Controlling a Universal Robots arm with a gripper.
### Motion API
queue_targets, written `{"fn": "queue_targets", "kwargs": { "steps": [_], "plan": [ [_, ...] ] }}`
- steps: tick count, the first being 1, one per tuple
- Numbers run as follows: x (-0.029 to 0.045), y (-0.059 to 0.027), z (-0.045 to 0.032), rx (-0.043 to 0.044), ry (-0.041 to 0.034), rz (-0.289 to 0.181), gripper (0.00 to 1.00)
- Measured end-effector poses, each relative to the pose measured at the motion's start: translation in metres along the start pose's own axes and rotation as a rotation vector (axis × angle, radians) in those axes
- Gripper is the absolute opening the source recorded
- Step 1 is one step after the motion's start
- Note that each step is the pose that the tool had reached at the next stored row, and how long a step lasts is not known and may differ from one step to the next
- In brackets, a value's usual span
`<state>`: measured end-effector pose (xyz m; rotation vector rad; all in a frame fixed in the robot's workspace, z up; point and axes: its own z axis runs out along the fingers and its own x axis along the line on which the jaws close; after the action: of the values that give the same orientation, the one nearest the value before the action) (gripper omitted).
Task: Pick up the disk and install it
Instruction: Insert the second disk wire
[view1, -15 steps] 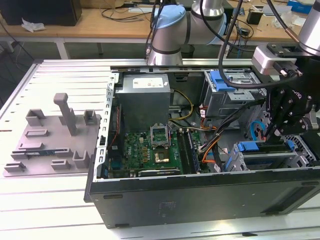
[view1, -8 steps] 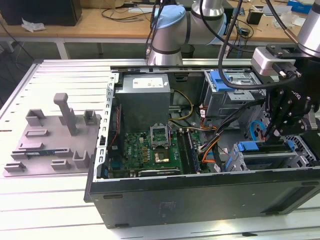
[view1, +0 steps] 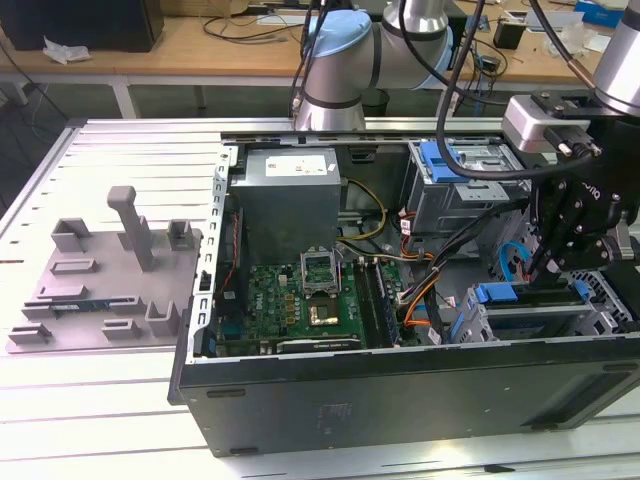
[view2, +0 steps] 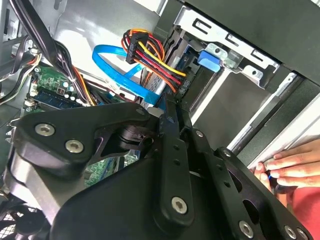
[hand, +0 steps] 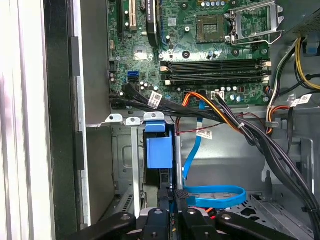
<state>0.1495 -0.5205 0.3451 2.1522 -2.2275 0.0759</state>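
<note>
Gripper (view1: 545, 268) is down over the lower drive cage (view1: 602, 312) at the exterior view's right. In the first wrist view its black fingers (hand: 184, 200) are pinched close on the thin blue edge of the disk (hand: 159, 150), so I judge it is gripping the disk. The disk stands edge-on in the cage slot and looks partly in; how deep I can't tell.

Risks:
- If the caddy sits skewed against the cage rails (hand: 134, 165), it could jam or slip out of the narrow pinch.
- The flat blue data cable (hand: 215, 192) loops just beside the fingers and could snag or get trapped behind the disk.
- The bundled power wires (view2: 155, 57) hang near the slot, so same worry.
- A person's hands are beyond the case edge, which is a pinch hazard if they reach in.

Materials:
- Caddy is smooth moulded blue plastic, blocky tab.
- Cage is stamped bare sheet metal with sharp folded edges.
- Cable is a glossy flat ribbon.
- Wires are round, orange, red, yellow and black.
- Motherboard (hand: 200, 55) is green and densely studded.
- Case (view1: 400, 390) is dark matte steel.
</note>
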Motion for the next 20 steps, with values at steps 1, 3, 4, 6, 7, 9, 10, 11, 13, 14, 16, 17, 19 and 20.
{"fn": "queue_targets", "kwargs": {
  "steps": [1, 3, 4, 6, 7, 9, 10, 11, 13, 14, 16, 17, 19, 20],
  "plan": [
    [0.0, -0.0001, 0.0007, 0.0002, 0.0001, -0.001, 0.16],
    [-0.0001, -0.0001, 0.0014, 0.0002, 0.0002, -0.003, 0.16],
    [-0.0001, -0.0001, 0.0018, 0.0003, 0.0, -0.004, 0.16],
    [-0.0002, -0.0001, 0.0025, 0.0004, 0.0, -0.006, 0.16],
    [-0.0002, -0.0001, 0.0029, 0.0005, 0.0, -0.007, 0.16],
    [-0.0002, -0.0001, 0.0036, 0.0006, 0.0002, -0.01, 0.16],
    [-0.0003, -0.0001, 0.0044, 0.0008, 0.0002, -0.012, 0.16],
    [-0.0003, -0.0001, 0.0048, 0.0009, 0.0002, -0.013, 0.16],
    [-0.0003, -0.0001, 0.0055, 0.001, 0.0002, -0.016, 0.16],
    [-0.0004, -0.0001, 0.0058, 0.0011, 0.0002, -0.017, 0.16],
    [-0.0004, 0.0, 0.0061, 0.0013, 0.0001, -0.019, 0.16],
    [-0.0004, 0.0002, 0.0062, 0.0014, -0.0001, -0.019, 0.16],
    [-0.0004, 0.0009, 0.0063, 0.0016, -0.0002, -0.021, 0.16],
    [-0.0004, 0.0013, 0.0062, 0.0013, -0.0002, -0.021, 0.16]
  ]
}}
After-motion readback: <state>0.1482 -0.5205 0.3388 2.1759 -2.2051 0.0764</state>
